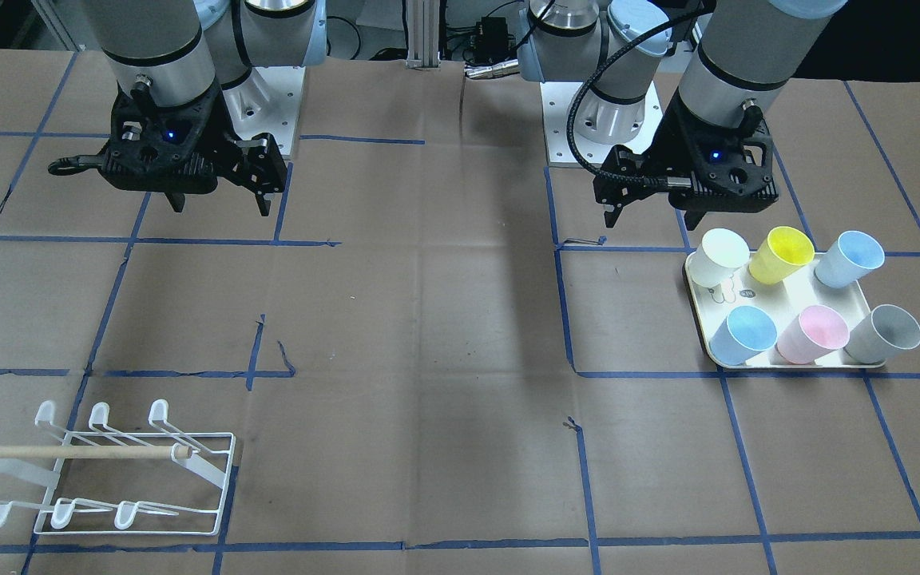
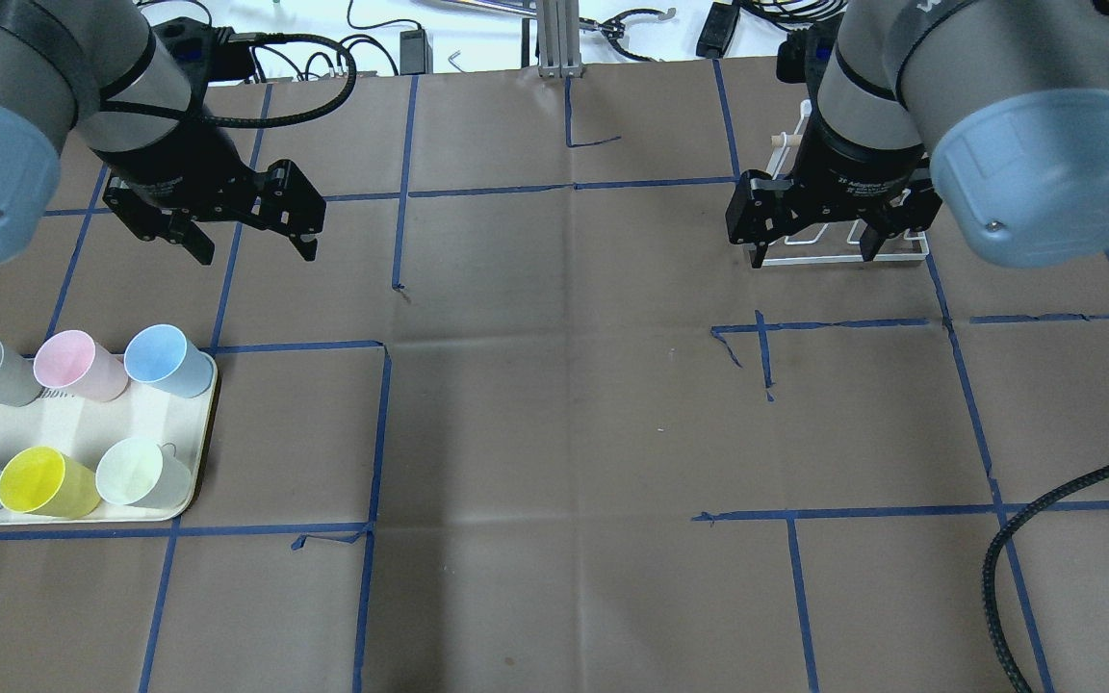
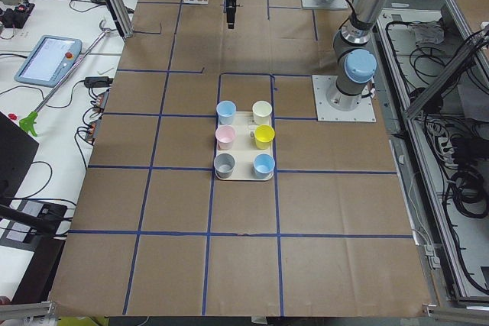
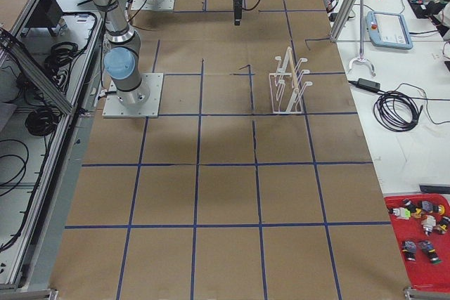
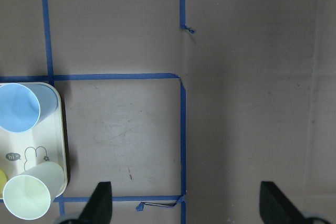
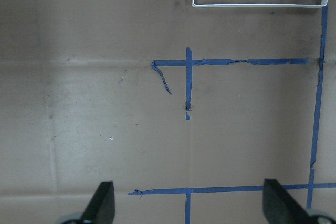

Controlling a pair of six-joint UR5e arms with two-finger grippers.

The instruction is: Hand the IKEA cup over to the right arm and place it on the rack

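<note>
IKEA cups (image 1: pixel 782 254), six in all, stand mouth-up in two rows of three on a cream tray (image 1: pixel 803 297) at the robot's left end of the table (image 1: pixel 444 335); none is lifted yet. The left gripper (image 2: pixel 254 252) hangs above bare table just beside the tray, jaws apart w/ nothing btwn them. The right gripper (image 2: pixel 814 255) hangs near the rack (image 1: pixel 116 471), also spread wide and empty. Risks, as a judgement: the cups stand close together, so a finger coming down on one could nudge or tip a neighbour. The walls look smooth and tapered, so a pinch could slide up and lose the cup. If the left covers too much of the wall, the right gets little to grab at hand-off, and a drop is likely. The rack looks light (thin white wire, rounded peg tips, pale wood dowel across), so a cup pushed on off-centre could shove it. Cups: pastel, prob. matte plastic, round mouths. Tray: rounded corners, low rim, small print. Table: brown paper w/ blue tape grid.
</note>
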